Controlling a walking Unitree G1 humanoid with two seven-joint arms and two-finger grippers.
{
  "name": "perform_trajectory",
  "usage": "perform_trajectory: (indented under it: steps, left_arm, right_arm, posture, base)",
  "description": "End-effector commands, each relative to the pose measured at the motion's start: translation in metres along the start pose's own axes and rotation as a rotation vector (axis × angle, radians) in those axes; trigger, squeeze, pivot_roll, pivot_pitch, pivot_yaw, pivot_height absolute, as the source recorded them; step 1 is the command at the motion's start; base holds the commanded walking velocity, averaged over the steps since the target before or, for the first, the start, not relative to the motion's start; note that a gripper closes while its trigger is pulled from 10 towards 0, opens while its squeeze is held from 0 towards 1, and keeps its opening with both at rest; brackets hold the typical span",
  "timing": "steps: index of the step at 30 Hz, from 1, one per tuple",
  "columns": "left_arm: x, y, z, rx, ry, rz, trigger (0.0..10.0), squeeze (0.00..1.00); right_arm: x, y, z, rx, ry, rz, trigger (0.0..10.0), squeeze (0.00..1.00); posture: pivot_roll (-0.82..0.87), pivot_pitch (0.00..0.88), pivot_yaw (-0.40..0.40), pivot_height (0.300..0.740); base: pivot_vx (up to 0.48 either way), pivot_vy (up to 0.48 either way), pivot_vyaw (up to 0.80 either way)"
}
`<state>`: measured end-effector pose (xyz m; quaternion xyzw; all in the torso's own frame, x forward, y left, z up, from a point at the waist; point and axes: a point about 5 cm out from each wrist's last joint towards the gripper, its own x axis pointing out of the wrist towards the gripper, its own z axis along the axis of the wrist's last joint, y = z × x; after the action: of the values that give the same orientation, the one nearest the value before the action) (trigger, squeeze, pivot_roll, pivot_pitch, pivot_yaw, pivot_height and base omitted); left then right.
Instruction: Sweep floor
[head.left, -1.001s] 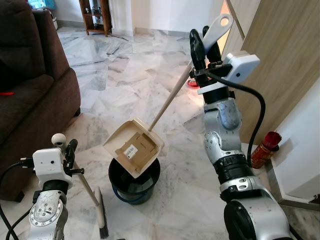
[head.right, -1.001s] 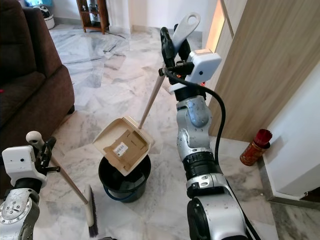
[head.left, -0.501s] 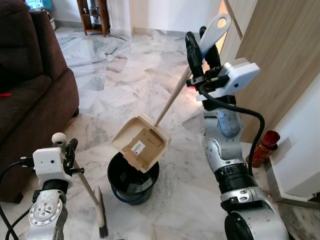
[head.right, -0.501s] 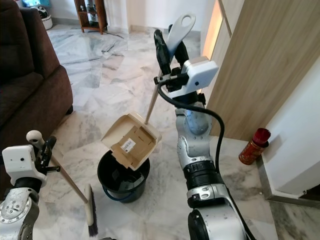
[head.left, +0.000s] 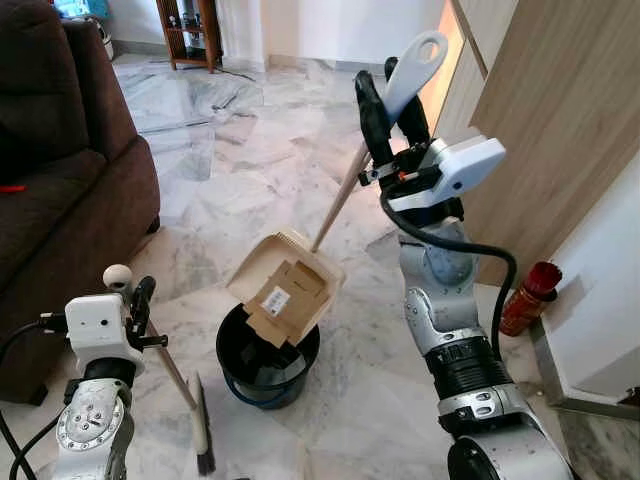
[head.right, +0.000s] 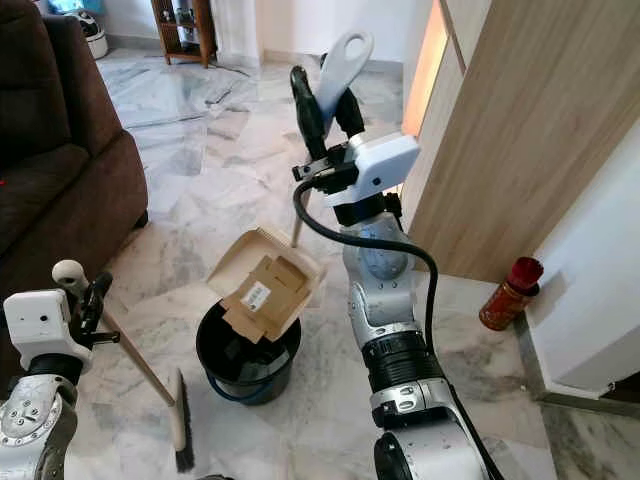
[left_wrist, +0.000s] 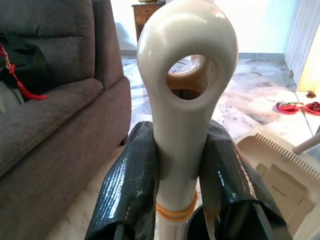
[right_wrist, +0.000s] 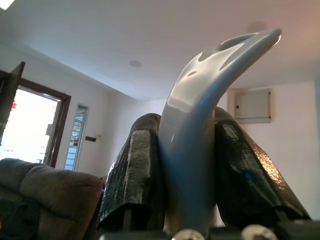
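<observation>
My right gripper (head.left: 391, 90) is raised high and shut on the cream handle of the dustpan (head.left: 286, 288), which hangs tilted over the black bucket (head.left: 267, 361). Flat pieces of brown cardboard (head.left: 281, 303) lie in the pan, slipping toward the bucket. Low at my left, my left gripper (head.left: 133, 297) is shut on the broom handle (head.left: 178, 375), its ring end (left_wrist: 186, 70) standing between the fingers. The broom's brush head (head.left: 203, 435) rests on the marble floor beside the bucket. In the right wrist view the pan's handle end (right_wrist: 200, 135) sits between both black fingers.
A dark brown sofa (head.left: 60, 170) stands at the left. A wood-panelled wall (head.left: 560, 120) runs along the right, with a red can (head.left: 524, 298) at its foot. Red slippers (left_wrist: 285, 106) lie on the floor further off. A wooden shelf (head.left: 190, 30) stands at the far back.
My right arm has swung the dustpan handle leftward and tipped the pan further over the bucket; the cardboard has slid lower in it. The left arm and broom stay put.
</observation>
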<state>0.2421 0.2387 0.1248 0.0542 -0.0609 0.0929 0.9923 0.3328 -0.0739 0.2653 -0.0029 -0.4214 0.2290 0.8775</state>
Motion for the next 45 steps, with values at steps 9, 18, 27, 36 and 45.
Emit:
perform_trajectory:
  steps: [9, 18, 27, 36, 45]
  left_arm:
    - [0.004, 0.001, 0.009, 0.024, -0.051, -0.007, 10.0, 0.0]
    - [0.004, 0.0, 0.009, 0.022, -0.053, -0.007, 10.0, 0.0]
    - [0.005, -0.001, 0.009, 0.019, -0.055, -0.009, 10.0, 0.0]
    - [0.005, 0.0, 0.01, 0.02, -0.057, -0.005, 10.0, 0.0]
    - [0.006, 0.0, 0.01, 0.019, -0.058, -0.007, 10.0, 0.0]
  right_arm:
    - [0.009, 0.001, 0.023, -0.077, -0.13, 0.015, 10.0, 0.0]
    - [0.009, 0.008, 0.023, -0.123, -0.143, 0.071, 10.0, 0.0]
    - [0.01, 0.015, 0.022, -0.039, -0.128, 0.11, 10.0, 0.0]
    - [0.011, 0.017, 0.02, 0.024, -0.117, 0.111, 10.0, 0.0]
    - [0.01, 0.019, 0.021, -0.04, -0.129, 0.144, 10.0, 0.0]
  posture:
    - [0.21, 0.071, -0.015, 0.74]
    - [0.21, 0.067, -0.018, 0.74]
    - [0.21, 0.064, -0.022, 0.74]
    - [0.22, 0.066, -0.025, 0.74]
    - [0.22, 0.064, -0.025, 0.74]
  base:
    - [0.0, 0.0, 0.0]
    - [0.0, 0.0, 0.0]
    - [0.0, 0.0, 0.0]
    - [0.0, 0.0, 0.0]
    - [0.0, 0.0, 0.0]
